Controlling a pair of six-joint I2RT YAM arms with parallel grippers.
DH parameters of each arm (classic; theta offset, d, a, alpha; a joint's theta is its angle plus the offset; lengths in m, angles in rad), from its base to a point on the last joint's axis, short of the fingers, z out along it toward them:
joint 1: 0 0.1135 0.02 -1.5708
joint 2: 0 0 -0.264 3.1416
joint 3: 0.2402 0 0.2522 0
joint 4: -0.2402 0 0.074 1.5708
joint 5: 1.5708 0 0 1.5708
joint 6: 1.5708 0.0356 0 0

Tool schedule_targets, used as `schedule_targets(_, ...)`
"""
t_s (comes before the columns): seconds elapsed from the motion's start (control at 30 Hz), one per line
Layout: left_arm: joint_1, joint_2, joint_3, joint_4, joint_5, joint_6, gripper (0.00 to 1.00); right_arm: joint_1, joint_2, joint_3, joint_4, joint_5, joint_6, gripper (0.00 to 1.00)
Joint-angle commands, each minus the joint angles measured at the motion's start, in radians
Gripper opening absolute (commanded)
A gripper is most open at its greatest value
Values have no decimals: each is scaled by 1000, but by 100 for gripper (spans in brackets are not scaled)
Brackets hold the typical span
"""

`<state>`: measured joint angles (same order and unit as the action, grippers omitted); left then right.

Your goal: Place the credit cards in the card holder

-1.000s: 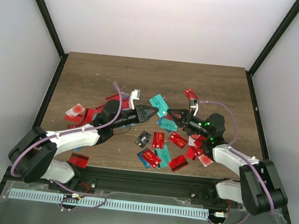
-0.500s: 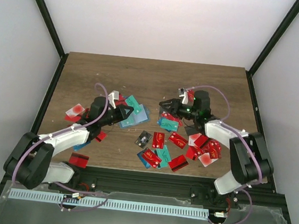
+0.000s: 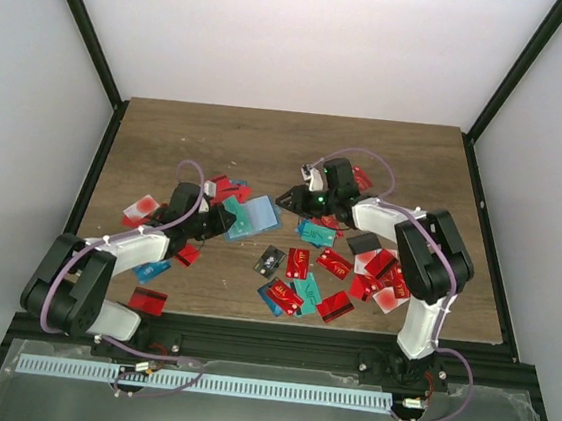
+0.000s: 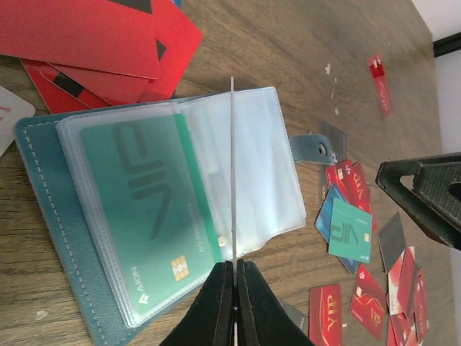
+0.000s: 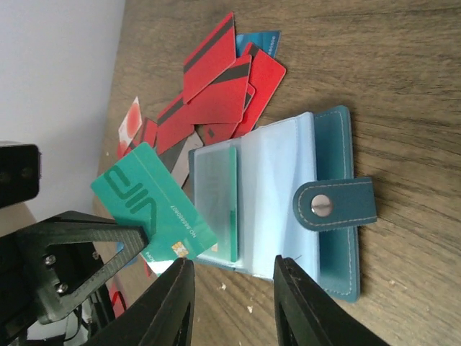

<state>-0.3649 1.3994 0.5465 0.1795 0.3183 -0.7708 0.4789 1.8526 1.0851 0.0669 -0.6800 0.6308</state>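
Left tool [image 4: 234, 272] is pinched shut on a teal plastic card above the teal-blue stitched soft card holder [image 4: 50, 238]. That card is seen edge-on in its own wrist view. Opposite it, the right tool [image 5: 234, 268] hangs just above the card holder's tab side, fingers partly apart with nothing between them. Nearest the arm bases, the top view shows a loose scatter of thin red, teal and black plastic credit cards [image 3: 304, 278] on the brown wooden bench [image 3: 268, 144]. Beyond them the card holder lies open at mid-bench between the two tools, with more red cards just beside its far edge. One teal plastic card [image 4: 144, 216] marked VIP sits in a sleeve. I judge the step to be loading: the card holder lies spread, and the left tool must next slide its card into a free sleeve. The right wrist view alone shows that gap empty. The top view alone shows the cards lying left of the left arm.
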Motion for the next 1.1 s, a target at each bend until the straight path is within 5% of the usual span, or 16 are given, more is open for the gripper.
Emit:
schedule_targets(0.0, 7, 20, 19, -8, -10, 35, 4, 23, 45, 69, -50, 20, -47, 32)
schedule_targets(1.07, 8, 182, 62, 128, 78, -8, 4, 43, 240, 180, -73, 31, -100, 26)
